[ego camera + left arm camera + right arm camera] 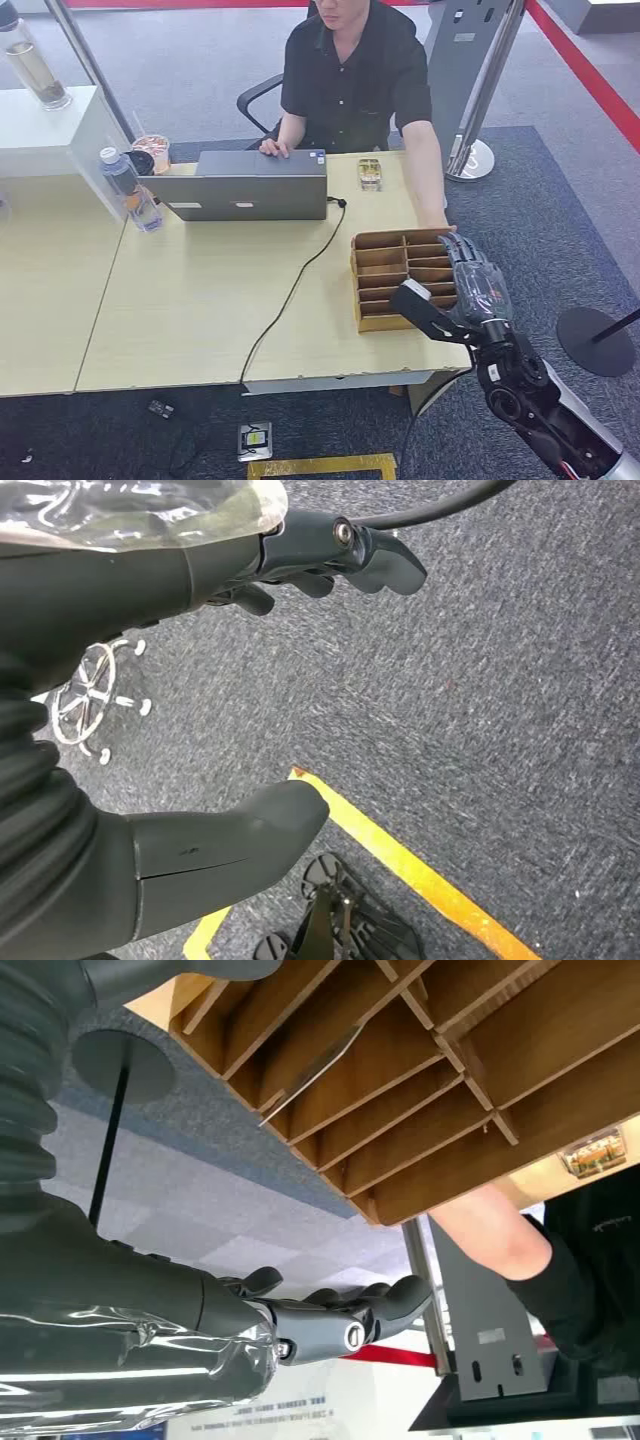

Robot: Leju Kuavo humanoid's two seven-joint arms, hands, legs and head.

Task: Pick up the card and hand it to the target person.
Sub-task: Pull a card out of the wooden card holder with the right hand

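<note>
Head view is showing the right hand (pixel 472 285) hanging over the right end of a brown cardboard organizer (pixel 400 278), with its fingers (pixel 462 255) spread apart and nothing in them. Right wrist view is showing a thin card (pixel 313 1065) sticking up at a slant in one slot of the organizer, well apart from the fingers. The organizer is sitting near the right edge of a pale wooden desk (pixel 204 300). A person (pixel 355 75) in a black shirt is sitting behind the desk, with one arm reaching down beside the organizer. A grey laptop (pixel 245 185) is lying in front of the person, and a black cable (pixel 290 295) is running across the desk. Left wrist view is showing the left hand (pixel 249 680) hanging open over grey carpet (pixel 490 730) with a yellow line (pixel 407 870).
</note>
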